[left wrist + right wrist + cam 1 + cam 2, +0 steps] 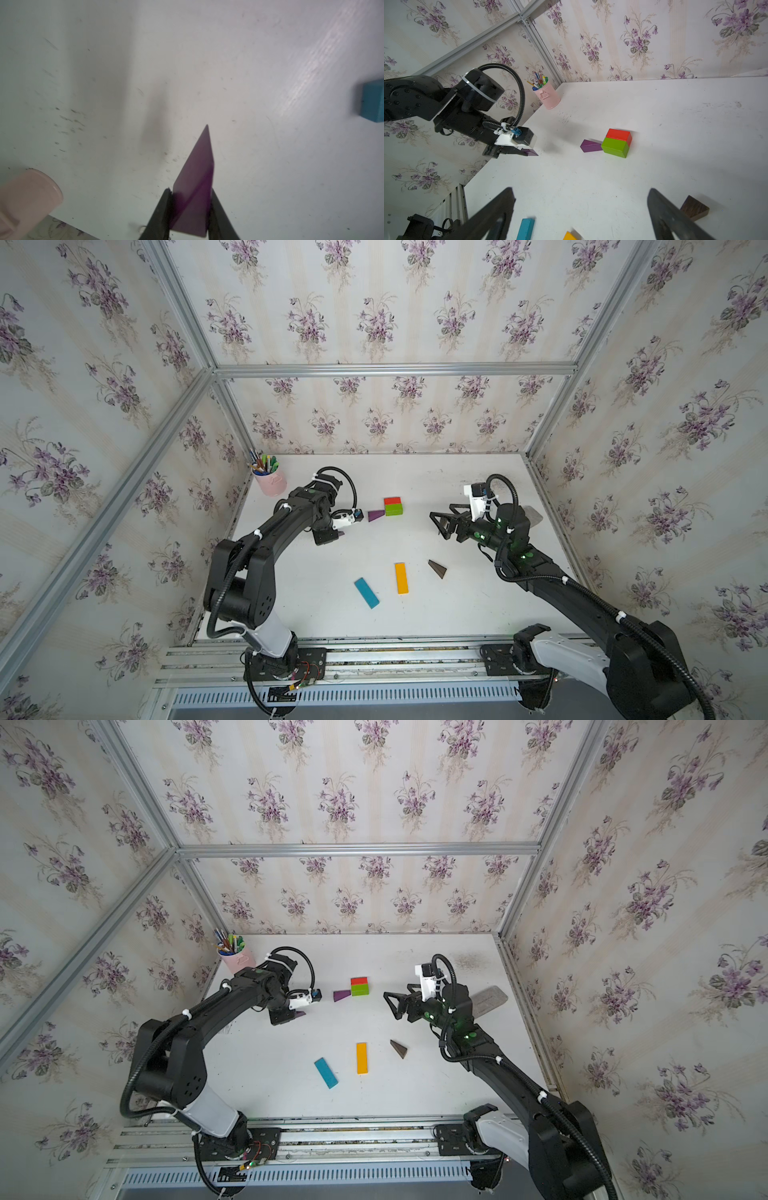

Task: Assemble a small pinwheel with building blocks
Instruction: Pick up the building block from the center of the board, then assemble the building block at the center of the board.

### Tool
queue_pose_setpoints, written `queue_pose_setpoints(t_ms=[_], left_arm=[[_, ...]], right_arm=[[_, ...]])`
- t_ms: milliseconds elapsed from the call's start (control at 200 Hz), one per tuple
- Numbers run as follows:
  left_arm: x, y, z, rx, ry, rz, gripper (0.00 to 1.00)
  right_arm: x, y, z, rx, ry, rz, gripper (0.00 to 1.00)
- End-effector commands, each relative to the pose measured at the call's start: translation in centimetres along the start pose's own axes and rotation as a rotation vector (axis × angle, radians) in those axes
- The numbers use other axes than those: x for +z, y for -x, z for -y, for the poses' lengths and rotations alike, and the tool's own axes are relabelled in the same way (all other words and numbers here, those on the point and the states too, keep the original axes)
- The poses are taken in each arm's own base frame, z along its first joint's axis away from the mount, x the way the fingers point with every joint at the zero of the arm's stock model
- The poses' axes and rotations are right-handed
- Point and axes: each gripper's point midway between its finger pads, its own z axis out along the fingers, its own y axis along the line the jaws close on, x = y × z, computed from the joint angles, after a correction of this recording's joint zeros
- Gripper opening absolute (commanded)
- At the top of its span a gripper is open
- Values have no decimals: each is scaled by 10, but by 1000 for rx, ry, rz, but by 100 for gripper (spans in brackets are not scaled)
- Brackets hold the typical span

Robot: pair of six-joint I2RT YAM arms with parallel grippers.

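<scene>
Left jaws hold a purple wedge (195, 187) for the part-built pinwheel (360, 988).
They clamp it over the desk (457, 605), left of the green block (393, 509); right jaws gape empty on its right. The red block (392, 501) touches it behind, a laid purple wedge (375, 515) its left end; brown wedge (437, 568), orange bar (401, 578), blue bar (366, 592) lie in front. Next, likely: seat the held wedge against the blocks without shoving them. No writing legible.

Lab test cell: floral wallpaper panels (374, 302) in aluminium frame (395, 369).
</scene>
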Motion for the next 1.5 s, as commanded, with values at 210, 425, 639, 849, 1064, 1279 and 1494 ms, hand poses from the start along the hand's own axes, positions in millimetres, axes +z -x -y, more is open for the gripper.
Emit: queue_pose_setpoints(t_ms=[210, 425, 639, 849, 1064, 1279, 1494], left_arm=[[27, 65, -79, 169, 18, 87, 26], [47, 96, -115, 259, 44, 88, 27], [55, 118, -141, 361, 114, 75, 28], [53, 129, -155, 483, 176, 35, 29], [57, 136, -155, 578, 189, 15, 29], [60, 156, -147, 626, 183, 74, 30], [67, 159, -146, 618, 187, 61, 29]], right_arm=[[16, 3, 12, -43, -8, -43, 100], [28, 3, 13, -75, 16, -73, 99], [33, -12, 18, -63, 22, -116, 100], [34, -15, 21, -55, 13, -127, 100], [34, -19, 24, -54, 0, -134, 99], [35, -21, 26, -52, -4, -141, 100], [35, -23, 26, -48, -1, -142, 100]])
